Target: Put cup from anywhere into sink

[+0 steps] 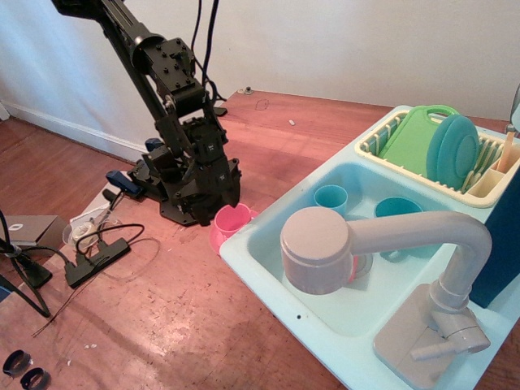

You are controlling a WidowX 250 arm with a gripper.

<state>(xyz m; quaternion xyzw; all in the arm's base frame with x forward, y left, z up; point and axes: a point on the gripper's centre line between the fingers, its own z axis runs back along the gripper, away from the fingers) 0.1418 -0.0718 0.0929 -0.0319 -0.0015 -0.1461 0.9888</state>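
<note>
The small pink cup (232,218) stands upright on a flat pink plate (216,240) on the wooden table, right against the left corner of the pale aqua sink (268,264). My black gripper (226,193) hangs just above and to the left of the cup, its fingertips close to the cup's rim. The dark fingers blend together, so I cannot tell whether they are open or shut. The sink's big grey-beige faucet (325,248) reaches over the basin.
A light blue cup (331,197) and a teal cup (396,209) sit in the basin. A cream dish rack (382,150) at the back right holds a green board and a teal plate. The arm's base (175,203), cables and a black clamp (96,256) lie left.
</note>
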